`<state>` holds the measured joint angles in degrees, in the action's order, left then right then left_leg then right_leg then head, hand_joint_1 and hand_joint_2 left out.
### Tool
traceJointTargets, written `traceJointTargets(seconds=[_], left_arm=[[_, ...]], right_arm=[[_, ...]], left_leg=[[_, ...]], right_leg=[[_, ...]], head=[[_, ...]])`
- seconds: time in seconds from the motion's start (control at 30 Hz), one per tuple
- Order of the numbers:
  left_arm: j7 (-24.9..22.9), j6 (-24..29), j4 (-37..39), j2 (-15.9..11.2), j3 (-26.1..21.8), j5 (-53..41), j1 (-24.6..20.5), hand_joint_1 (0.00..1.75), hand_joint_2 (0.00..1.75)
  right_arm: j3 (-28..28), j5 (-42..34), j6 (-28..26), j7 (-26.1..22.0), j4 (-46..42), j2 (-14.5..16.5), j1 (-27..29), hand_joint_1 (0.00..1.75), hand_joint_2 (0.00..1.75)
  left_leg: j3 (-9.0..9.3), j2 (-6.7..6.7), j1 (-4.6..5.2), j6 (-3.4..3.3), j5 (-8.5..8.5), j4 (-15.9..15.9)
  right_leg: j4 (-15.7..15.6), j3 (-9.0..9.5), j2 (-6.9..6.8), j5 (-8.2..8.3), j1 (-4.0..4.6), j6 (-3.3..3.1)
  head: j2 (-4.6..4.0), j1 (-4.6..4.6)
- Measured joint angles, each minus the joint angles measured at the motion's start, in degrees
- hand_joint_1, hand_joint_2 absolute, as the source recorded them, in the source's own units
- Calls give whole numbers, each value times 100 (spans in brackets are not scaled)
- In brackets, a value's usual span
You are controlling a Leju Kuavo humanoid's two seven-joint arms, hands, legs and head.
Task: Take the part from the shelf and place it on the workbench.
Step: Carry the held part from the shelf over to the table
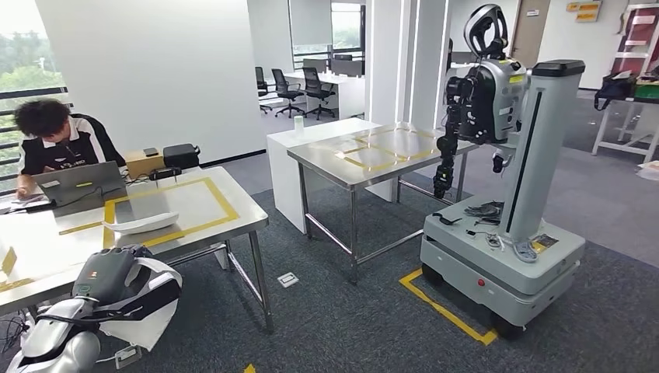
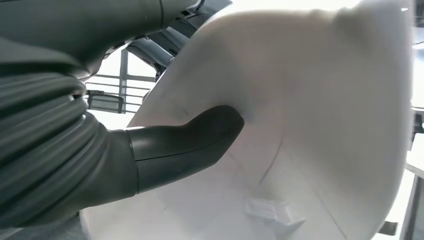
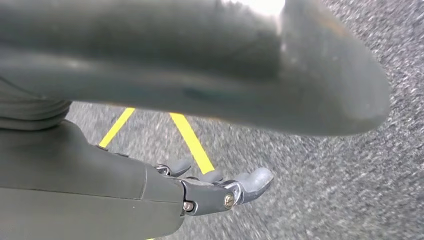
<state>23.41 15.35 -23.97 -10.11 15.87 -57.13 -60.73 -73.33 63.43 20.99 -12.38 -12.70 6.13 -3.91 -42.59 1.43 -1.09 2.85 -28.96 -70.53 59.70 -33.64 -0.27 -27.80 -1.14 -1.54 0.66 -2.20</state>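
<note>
In the head view my left hand (image 1: 113,278) is low at the bottom left, in front of the workbench (image 1: 233,221), and holds a white curved plastic part (image 1: 144,330). Seen from the left wrist, its dark thumb (image 2: 185,145) presses on the inside of the white part (image 2: 320,115). A second white curved part (image 1: 140,224) lies on the workbench inside a yellow taped frame. The right wrist view has my right hand (image 3: 215,187) hanging over grey carpet with its fingers apart and nothing in it.
A person (image 1: 54,140) sits at a laptop (image 1: 78,183) at the workbench's far left. A second metal table (image 1: 373,155) stands in the middle. A robot on a grey wheeled base (image 1: 505,264) is at the right, with yellow floor tape (image 1: 443,311) beside it.
</note>
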Motion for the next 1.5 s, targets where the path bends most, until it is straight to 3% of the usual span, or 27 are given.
traceJointTargets(seconds=[0.07,0.1,0.17,0.23,0.27,0.33,0.37,0.43,0.5,0.53,0.57,0.6,0.63,0.7,0.77,0.83,0.87,0.93,0.97,1.03,1.1,1.17,1.23,1.3,1.4,1.43,1.5], left_arm=[[-5,3,14,3,0,0,38,150,175],[-8,4,19,3,0,0,53,150,175],[-10,11,17,3,0,0,55,150,175],[-10,19,8,9,0,0,30,150,175],[-10,21,5,10,0,0,22,150,175],[-16,23,3,-4,0,0,27,150,175],[-20,23,-3,-11,0,0,34,150,175],[-28,22,-16,-10,0,-1,30,150,175],[-30,21,-19,23,0,-2,30,150,175],[-28,21,-17,39,0,-2,44,150,175],[-26,20,-15,49,0,-3,60,150,175],[-25,20,-13,54,0,-3,72,150,175],[-25,19,-13,58,0,-3,79,150,175],[-30,19,-14,58,-1,-2,78,150,175],[-48,19,-16,44,-3,-4,76,150,175],[-61,19,-26,20,-5,-6,84,150,175],[-63,19,-38,6,-7,-7,93,150,175],[-64,19,-58,-10,-8,-7,95,150,175],[-66,19,-62,-12,-9,-7,96,150,175],[-74,10,-61,-11,-9,-10,114,150,175],[-80,-8,-62,-14,-9,-24,149,150,175],[-81,-25,-85,-25,-9,-34,157,150,175],[-81,-38,-125,-40,-10,-39,137,150,175],[-80,-57,-160,-47,-11,-45,108,150,175],[-83,-96,-202,-40,-11,-70,84,150,175],[-86,-104,-211,-33,-11,-84,67,150,175],[-91,-115,-220,-16,-11,-108,34,150,175]], right_arm=[[0,0,-8,0,0,1,6,0,0],[0,0,-9,0,0,1,6,0,0],[0,0,-9,-1,0,3,5,0,0],[0,0,-9,-2,0,6,0,0,0],[0,0,-9,-2,0,7,-3,0,0],[-1,0,-9,-1,0,6,-16,0,0],[-1,0,-9,1,0,5,-22,0,0],[-1,0,9,4,1,4,-26,0,0],[0,0,41,10,2,4,-9,0,0],[0,0,55,15,2,4,0,0,0],[0,0,56,16,2,4,6,0,0],[0,0,56,17,2,3,7,0,0],[0,0,55,17,2,3,5,0,0],[0,2,55,17,2,2,-1,0,0],[0,10,56,41,2,3,-10,0,0],[0,18,55,67,2,4,-26,0,0],[0,17,55,70,2,5,-31,0,0],[0,17,55,68,1,6,-31,0,0],[0,17,53,68,0,6,-22,0,0],[0,23,48,69,0,6,-8,0,0],[0,33,45,72,0,6,0,0,0],[1,53,46,73,0,6,2,0,0],[5,75,47,74,0,7,-2,0,0],[9,87,48,76,0,7,-7,0,0],[11,97,48,76,1,7,-8,0,0],[11,99,50,76,1,8,-12,0,0],[12,102,55,76,2,10,-16,0,0]], left_leg=[[-240,-91,3,-7,24,-332],[-211,-116,10,-28,173,-211],[86,-329,72,-118,572,466],[356,-579,170,-224,721,1007],[404,-618,204,-261,695,1098],[437,-454,195,-309,661,1133],[465,-373,173,-329,655,1163],[532,-222,123,-380,644,1218],[563,-67,115,-418,608,1223],[575,25,113,-425,587,1216],[590,117,111,-420,562,1202],[609,201,106,-409,533,1183],[632,271,99,-392,498,1157],[660,372,98,-341,420,1097],[659,448,100,-275,373,1071],[671,494,86,-200,351,1092],[672,448,78,-167,334,1074],[553,217,72,-117,211,799],[396,75,68,-100,101,501],[-12,-61,58,-64,-105,-183],[-197,-83,53,-58,-4,-368],[20,-108,61,-93,430,212],[343,-162,105,-160,675,883],[491,-174,141,-230,628,1147],[617,-121,113,-335,569,1232],[667,-110,105,-372,545,1243],[732,-98,106,-429,488,1249]], right_leg=[[0,78,-154,-71,21,-14],[1,122,-230,-109,31,-16],[0,221,-377,-191,54,-4],[-1,293,-521,-272,94,42],[-14,323,-594,-305,111,73],[-61,390,-733,-359,129,136],[-43,411,-686,-393,124,166],[313,247,-385,-568,101,211],[1059,-204,-81,-805,74,236],[1378,-443,-30,-850,67,248],[1516,-608,-9,-785,64,255],[1439,-676,4,-607,59,259],[1165,-642,20,-345,53,260],[434,-442,100,99,39,250],[89,-314,156,197,43,210],[69,-267,134,159,63,133],[50,-234,116,153,65,89],[7,-148,93,136,53,5],[-3,-108,87,115,52,-25],[-4,-42,78,55,54,-56],[-2,34,65,-12,56,-54],[-2,129,49,-88,59,-34],[-7,203,30,-170,72,18],[-31,251,4,-199,84,88],[87,267,-14,-201,83,164],[273,173,-8,-263,79,183],[916,-232,6,-485,65,221]], head=[[0,0],[0,1],[0,0],[0,4],[0,8],[0,16],[0,17],[1,23],[1,28],[1,31],[0,33],[0,35],[1,37],[1,37],[1,32],[2,31],[2,32],[2,28],[2,23],[2,18],[2,18],[2,19],[2,17],[2,22],[2,31],[2,32],[2,33]])
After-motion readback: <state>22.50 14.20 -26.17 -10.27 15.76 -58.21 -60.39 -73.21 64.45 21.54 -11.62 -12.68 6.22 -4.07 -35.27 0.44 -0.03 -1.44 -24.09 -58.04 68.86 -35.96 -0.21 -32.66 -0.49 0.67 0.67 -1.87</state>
